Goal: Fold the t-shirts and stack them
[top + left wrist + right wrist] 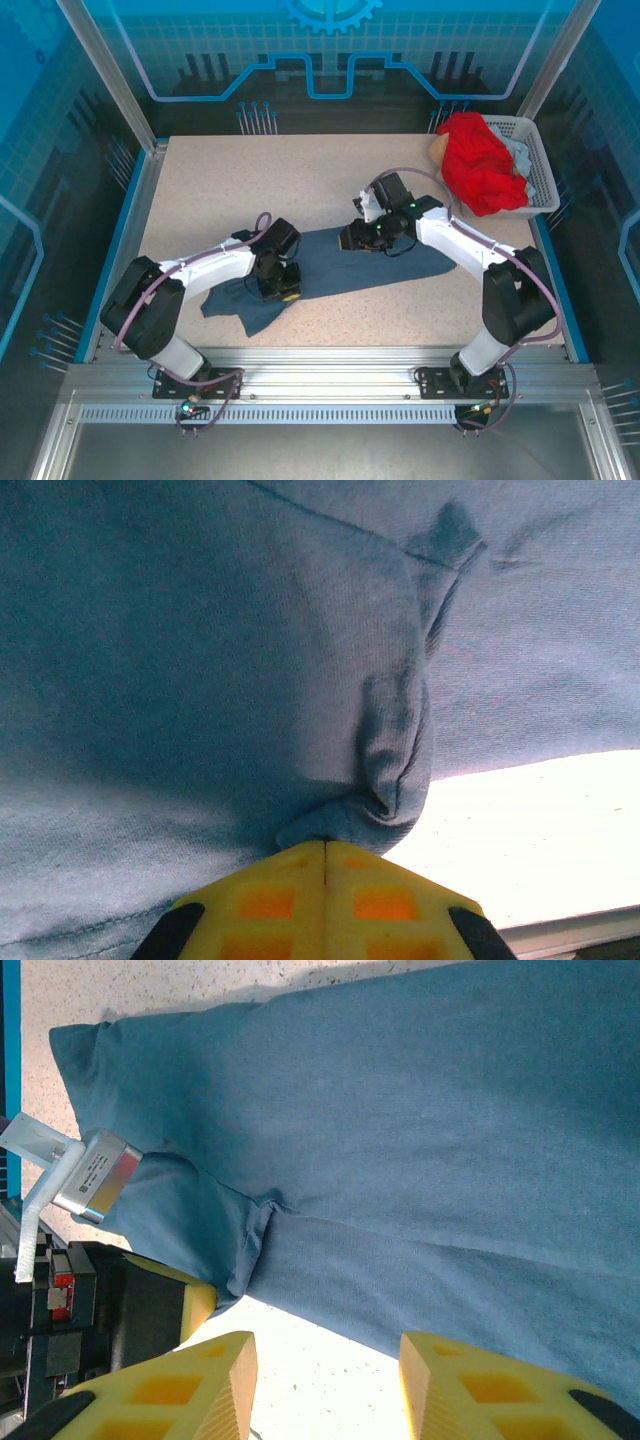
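Because the left end effector (284,290) is clamped shut on a bunched fold of the slate-blue t-shirt (340,262), with cloth puckering right at its yellow tips in the left wrist view, that part of the shirt is held fast. I judge this to be the start of a fold. The blue shirt lies on the bench (300,170), well apart from the white basket (541,150), below and to the left of it, mostly flat. Nearer the basket, the right end effector (352,238) hangs over the middle of the shirt's length, jaws partly open with nothing between them. Its wrist view shows bare bench in the gap and cloth just beyond. That stance looks like a hover above the cloth, not a reach for a second hold. The red t-shirt (482,162) sits heaped in the basket, spilling over its left rim, apparently waiting its turn. Counted: at least three garments, one blue, one red and one light grey-blue; two end effectors; one basket.
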